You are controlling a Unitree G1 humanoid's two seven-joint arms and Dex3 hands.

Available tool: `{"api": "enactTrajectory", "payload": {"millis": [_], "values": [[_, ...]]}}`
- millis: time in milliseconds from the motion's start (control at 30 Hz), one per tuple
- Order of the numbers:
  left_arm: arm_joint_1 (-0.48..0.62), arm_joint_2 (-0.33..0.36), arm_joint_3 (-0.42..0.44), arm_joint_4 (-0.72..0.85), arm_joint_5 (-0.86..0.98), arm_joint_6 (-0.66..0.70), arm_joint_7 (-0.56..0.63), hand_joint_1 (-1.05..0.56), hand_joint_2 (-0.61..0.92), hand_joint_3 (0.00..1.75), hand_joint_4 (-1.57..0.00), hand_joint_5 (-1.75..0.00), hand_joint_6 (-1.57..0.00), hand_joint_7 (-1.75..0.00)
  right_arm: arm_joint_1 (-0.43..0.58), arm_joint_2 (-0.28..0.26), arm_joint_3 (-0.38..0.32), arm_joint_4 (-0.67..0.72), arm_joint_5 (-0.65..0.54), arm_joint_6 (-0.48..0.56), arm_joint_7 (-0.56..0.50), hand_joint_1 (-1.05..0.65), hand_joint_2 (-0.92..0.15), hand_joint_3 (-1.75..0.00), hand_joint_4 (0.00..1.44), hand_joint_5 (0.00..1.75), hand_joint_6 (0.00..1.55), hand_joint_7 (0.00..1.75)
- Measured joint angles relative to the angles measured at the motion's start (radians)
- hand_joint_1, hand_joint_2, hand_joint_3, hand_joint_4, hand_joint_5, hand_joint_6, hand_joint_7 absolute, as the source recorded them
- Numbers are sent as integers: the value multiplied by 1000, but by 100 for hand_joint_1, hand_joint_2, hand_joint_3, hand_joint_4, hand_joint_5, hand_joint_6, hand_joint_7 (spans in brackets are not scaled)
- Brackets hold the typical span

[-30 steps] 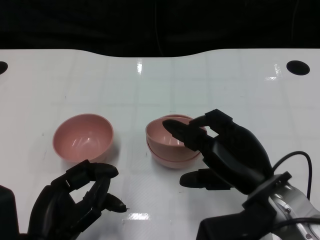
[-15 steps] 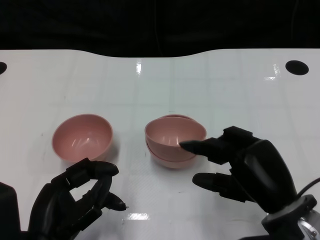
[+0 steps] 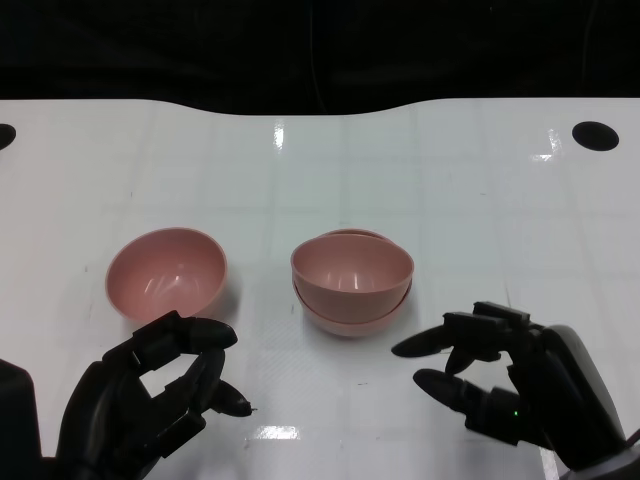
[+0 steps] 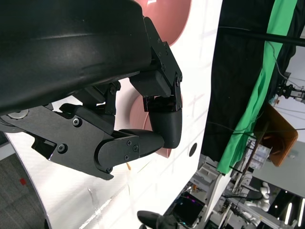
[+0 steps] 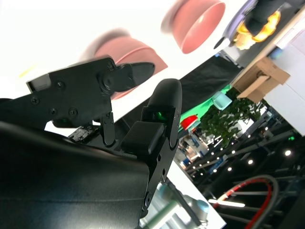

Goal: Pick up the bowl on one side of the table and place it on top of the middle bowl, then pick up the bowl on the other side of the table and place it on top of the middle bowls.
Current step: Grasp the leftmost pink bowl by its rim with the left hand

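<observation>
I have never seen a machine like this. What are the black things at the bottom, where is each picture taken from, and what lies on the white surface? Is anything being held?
The black things are the two many-fingered hands of a humanoid robot standing at a glossy white table. The wide picture comes from a camera on its head, looking down. There the left hand is at the lower left and the right hand at the lower right. The other two pictures come from cameras at each wrist, so they look tilted and are mostly filled by that hand.

On the table lie a single round pink bowl on the left and, in the middle, a stack of two pink bowls, one nested in the other.

Nothing is held: the fingers of both hands are curled in on nothing.
</observation>
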Motion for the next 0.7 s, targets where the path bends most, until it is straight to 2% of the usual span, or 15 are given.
{"api": "enactTrajectory", "payload": {"millis": [100,267,400,567,700], "values": [[-1,0,1,0,-3,3,1,-18,72,75,-76,-147,-75,-119,29,12,-19,-10,66,2,46,-1,-36,-122,78,129,87,85],[-2,0,2,0,-4,4,4,-18,70,77,-75,-148,-74,-122,64,38,-40,-46,177,35,128,2,-38,-127,78,140,87,91],[-4,0,2,0,-3,5,6,-19,71,76,-75,-147,-74,-122,102,63,-64,-88,238,95,177,4,-42,-126,80,149,84,104],[-5,0,2,-6,-4,16,18,-18,73,73,-74,-145,-73,-121,149,76,-83,-151,269,171,212,3,-46,-122,84,149,81,115],[-5,0,2,-7,-3,19,25,-18,73,72,-76,-145,-74,-121,183,104,-96,-182,302,226,233,0,-47,-121,85,156,79,124]]}}
